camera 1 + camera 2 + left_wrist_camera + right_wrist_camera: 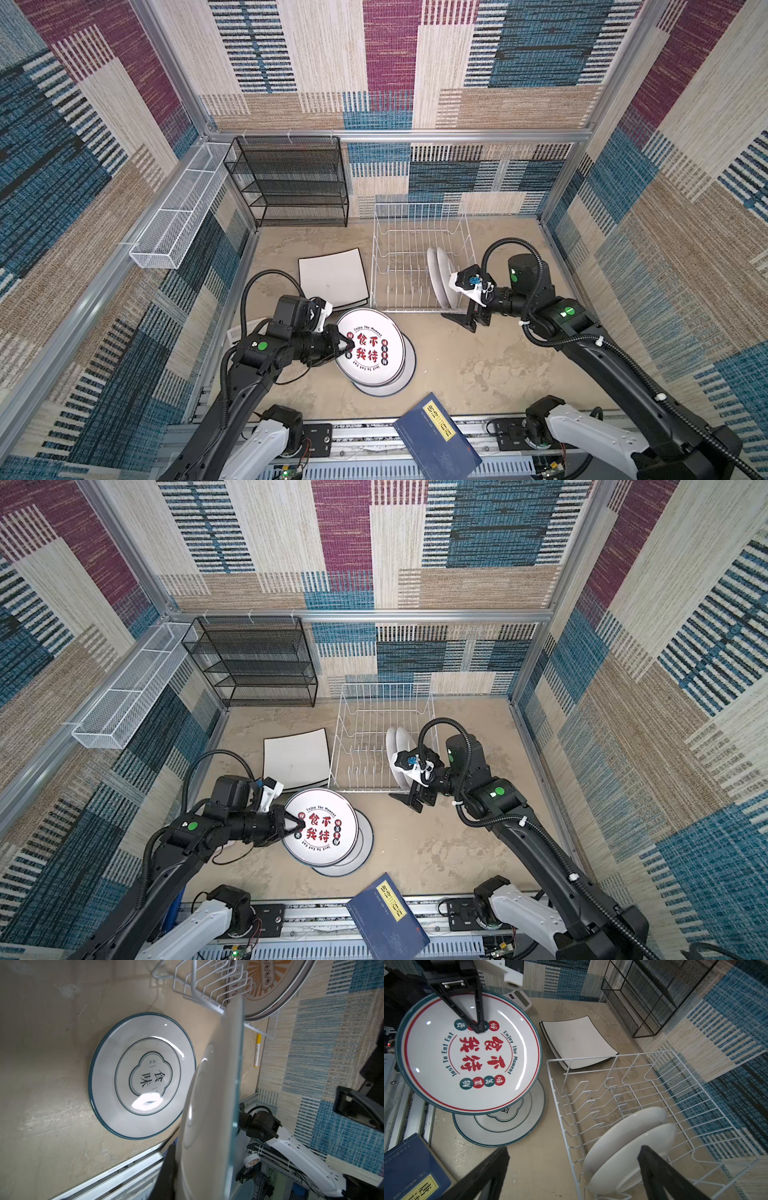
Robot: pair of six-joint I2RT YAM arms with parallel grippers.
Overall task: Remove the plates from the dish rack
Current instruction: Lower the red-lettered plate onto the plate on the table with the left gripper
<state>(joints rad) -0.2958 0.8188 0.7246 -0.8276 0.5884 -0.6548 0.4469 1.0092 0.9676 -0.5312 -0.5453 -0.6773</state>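
My left gripper is shut on the rim of a round plate with red print. It holds that plate just above a teal-rimmed round plate lying flat on the table. In the left wrist view the held plate shows edge-on. Square plates lie stacked left of the dish rack. Two white-backed plates stand upright in the rack's near right end. My right gripper is open at that corner, one finger outside the rack wall and one over the nearest plate.
A black mesh shelf unit stands at the back left, with a long white mesh tray on the left wall. A blue book lies at the front edge. A yellow marker rests by the right wall.
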